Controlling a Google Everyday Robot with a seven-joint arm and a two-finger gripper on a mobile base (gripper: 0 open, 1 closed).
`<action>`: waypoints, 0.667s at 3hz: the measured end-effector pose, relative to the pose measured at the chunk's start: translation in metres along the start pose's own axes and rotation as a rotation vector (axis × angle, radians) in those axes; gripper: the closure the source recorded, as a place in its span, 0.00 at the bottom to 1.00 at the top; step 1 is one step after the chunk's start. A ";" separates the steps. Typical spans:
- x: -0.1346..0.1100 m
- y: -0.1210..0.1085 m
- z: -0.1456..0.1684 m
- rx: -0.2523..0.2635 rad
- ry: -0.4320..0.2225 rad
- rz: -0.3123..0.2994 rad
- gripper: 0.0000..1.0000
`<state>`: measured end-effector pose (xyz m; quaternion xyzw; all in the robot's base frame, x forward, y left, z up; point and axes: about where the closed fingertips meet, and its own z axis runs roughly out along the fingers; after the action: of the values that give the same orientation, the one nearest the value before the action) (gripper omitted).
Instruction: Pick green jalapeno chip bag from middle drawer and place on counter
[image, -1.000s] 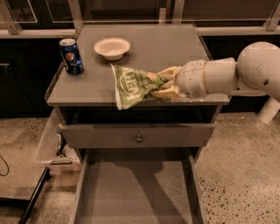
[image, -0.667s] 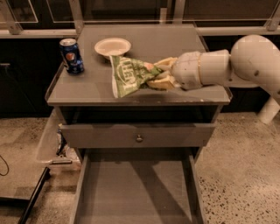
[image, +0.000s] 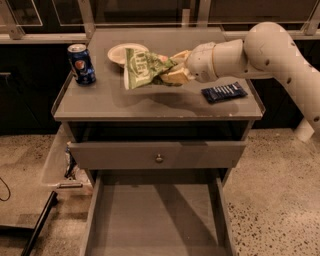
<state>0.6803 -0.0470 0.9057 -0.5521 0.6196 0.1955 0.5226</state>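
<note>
The green jalapeno chip bag (image: 141, 68) hangs in the air over the middle of the counter (image: 105, 102), its shadow on the surface below. My gripper (image: 172, 70) reaches in from the right and is shut on the bag's right end. The middle drawer (image: 157, 220) is pulled wide open at the bottom, its long grey floor bare.
A blue soda can (image: 81, 64) stands at the counter's left. A white bowl (image: 121, 53) sits at the back, just behind the bag. A dark blue flat snack wrapper (image: 224, 92) lies at the right. The drawer front with a round knob (image: 159, 158) sits below the counter.
My gripper has carried the bag up and farther back over the counter, toward the bowl. The dark blue wrapper, hidden under the arm before, now shows.
</note>
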 end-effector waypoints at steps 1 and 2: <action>0.017 -0.016 -0.004 0.054 0.073 0.056 1.00; 0.035 -0.023 -0.010 0.097 0.133 0.100 1.00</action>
<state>0.7018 -0.0791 0.8869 -0.5064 0.6885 0.1540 0.4958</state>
